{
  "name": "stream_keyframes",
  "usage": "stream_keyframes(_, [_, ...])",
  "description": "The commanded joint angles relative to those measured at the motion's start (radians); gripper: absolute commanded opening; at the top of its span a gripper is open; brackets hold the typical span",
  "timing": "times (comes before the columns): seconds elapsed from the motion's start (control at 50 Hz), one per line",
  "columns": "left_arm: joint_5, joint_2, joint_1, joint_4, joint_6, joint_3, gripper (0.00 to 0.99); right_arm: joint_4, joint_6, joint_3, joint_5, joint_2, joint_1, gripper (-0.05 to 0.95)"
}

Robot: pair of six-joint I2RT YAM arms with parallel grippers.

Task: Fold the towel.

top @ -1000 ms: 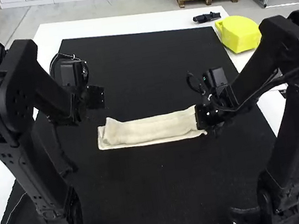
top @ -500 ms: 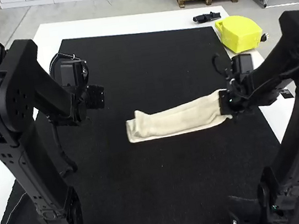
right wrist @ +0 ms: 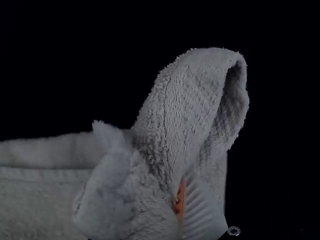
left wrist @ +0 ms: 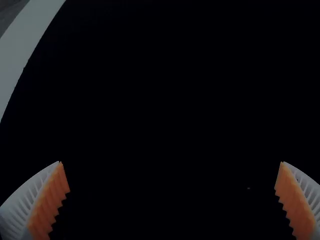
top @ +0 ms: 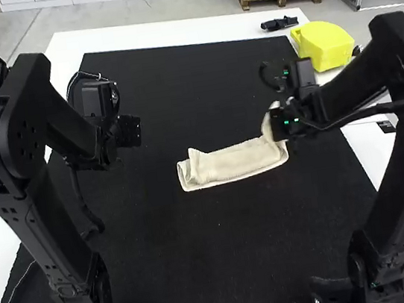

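The cream towel point(top: 234, 162) lies as a narrow folded strip on the black mat, its right end lifted. My right gripper point(top: 278, 123) is shut on that raised end. In the right wrist view, the towel point(right wrist: 185, 105) loops up over the right gripper point(right wrist: 172, 197); one white ribbed finger shows against the cloth, while cloth covers the other. Left of the towel and apart from it, my left gripper point(top: 130, 131) is held over the mat. The left wrist view shows the left gripper point(left wrist: 171, 162) wide open, nothing between its pads.
The black mat point(top: 202, 257) covers most of the white table point(top: 170, 29). A yellow object point(top: 322, 44) sits at the back right, with a small black item point(top: 279, 24) beside it near the far edge.
The right gripper first carried the towel right and away from the arms, then came back leftward, raising the held end. The towel's left end has shifted right. The left arm has stayed still.
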State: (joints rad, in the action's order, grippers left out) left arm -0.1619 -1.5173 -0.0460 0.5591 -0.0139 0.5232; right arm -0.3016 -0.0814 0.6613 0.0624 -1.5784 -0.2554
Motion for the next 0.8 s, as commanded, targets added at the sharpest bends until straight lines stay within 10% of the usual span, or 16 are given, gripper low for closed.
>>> stream_keyframes(0.0, [-0.007,0.008,0.001,0.012,-0.004,0.018,0.969,-0.004,0.074,0.041,0.057,0.034,-0.088,-0.02])
stream_keyframes(0.78, [-0.010,-0.020,0.003,0.050,-0.001,0.012,0.969,-0.056,0.172,0.090,0.111,-0.017,-0.545,-0.02])
